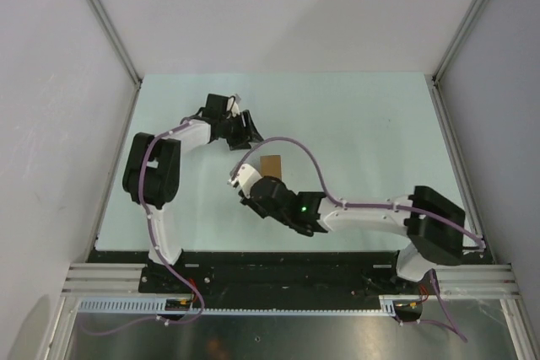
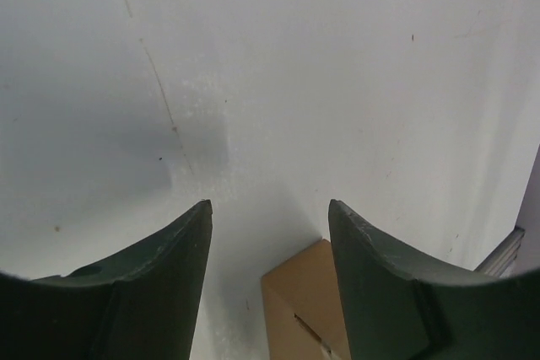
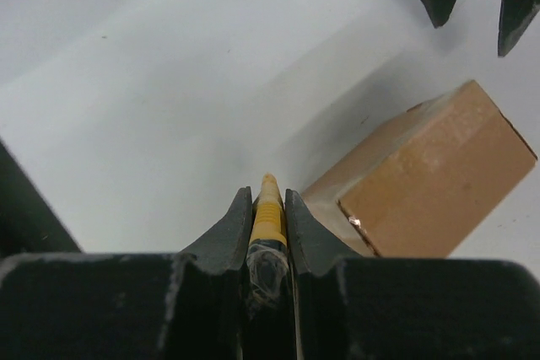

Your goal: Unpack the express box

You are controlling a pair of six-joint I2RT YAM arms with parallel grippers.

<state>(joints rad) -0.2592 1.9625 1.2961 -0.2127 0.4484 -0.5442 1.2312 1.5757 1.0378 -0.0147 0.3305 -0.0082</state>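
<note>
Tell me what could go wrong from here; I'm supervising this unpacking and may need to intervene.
The left jaws stand open, off the express box; unheld, it may slide under the cutter. The right jaws grip the cutter near its tip, so they might hit the box first.

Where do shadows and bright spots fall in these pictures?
Right wrist view: soft grey shadow up-left of the box, a tiny glint at its near corner. Left wrist view: a diffuse dark patch on the table, left of centre. Top view: a soft shadow on the back wall, a bright sheen on the metal at the bottom edge.
</note>
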